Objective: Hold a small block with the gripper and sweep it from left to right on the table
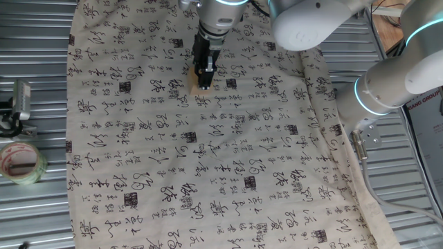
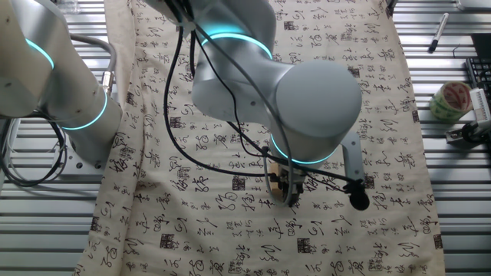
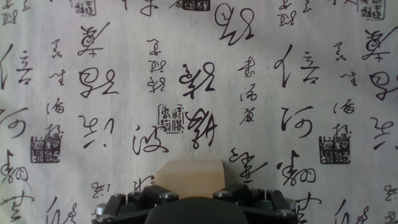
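The small pale tan block (image 1: 199, 82) rests on the calligraphy cloth (image 1: 208, 166) of the table, near its far middle. My black gripper (image 1: 205, 75) points straight down and is shut on the block. In the hand view the block (image 3: 189, 178) sits between the black gripper's (image 3: 189, 198) fingers at the bottom edge, its lower part hidden by the gripper body. In the other fixed view the big silver arm covers most of the gripper (image 2: 283, 186); only a bit of the block (image 2: 273, 185) shows under it.
A roll of tape (image 1: 19, 162) lies on the ribbed metal left of the cloth; it also shows in the other fixed view (image 2: 449, 100). A second arm segment (image 1: 387, 83) stands at the cloth's right edge. A pen (image 2: 437, 32) lies beyond the cloth.
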Robot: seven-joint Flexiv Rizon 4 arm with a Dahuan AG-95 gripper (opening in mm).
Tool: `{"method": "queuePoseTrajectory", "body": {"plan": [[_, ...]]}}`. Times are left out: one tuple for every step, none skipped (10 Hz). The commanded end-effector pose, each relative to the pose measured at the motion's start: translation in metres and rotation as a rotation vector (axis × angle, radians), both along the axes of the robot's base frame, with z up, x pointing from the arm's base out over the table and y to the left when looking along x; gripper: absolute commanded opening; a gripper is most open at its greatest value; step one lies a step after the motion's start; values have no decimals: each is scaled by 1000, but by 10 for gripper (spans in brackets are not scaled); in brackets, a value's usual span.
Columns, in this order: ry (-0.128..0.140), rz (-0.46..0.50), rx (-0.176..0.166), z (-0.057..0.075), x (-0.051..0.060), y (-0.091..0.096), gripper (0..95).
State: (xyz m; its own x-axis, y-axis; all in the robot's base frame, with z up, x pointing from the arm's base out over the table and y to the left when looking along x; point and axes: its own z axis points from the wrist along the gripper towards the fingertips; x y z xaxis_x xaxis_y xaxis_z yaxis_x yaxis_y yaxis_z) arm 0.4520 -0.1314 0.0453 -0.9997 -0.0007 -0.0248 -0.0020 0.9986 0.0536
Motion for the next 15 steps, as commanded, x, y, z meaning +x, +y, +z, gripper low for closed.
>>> {"method": "queuePoseTrajectory", "body": {"plan": [[2,-16,-2,-1,0,0,760],[2,-17,-2,-3,0,-1,760],[1,-16,-2,-4,0,-1,760],[1,-15,-2,-4,0,-1,760],[1,-16,-1,-4,0,-1,570],[2,-16,-1,-4,0,-1,570],[1,-16,-1,-5,0,-1,570],[0,-18,5,-5,0,-1,570],[0,-17,4,-5,0,-1,570],[-1,-18,4,-5,0,-1,570],[-1,-18,4,-5,0,-1,570],[-1,-18,4,-5,0,-1,570],[-1,-18,4,-5,0,-1,570],[-1,-18,4,-5,0,-1,570],[-1,-18,4,-5,0,-1,570]]}}
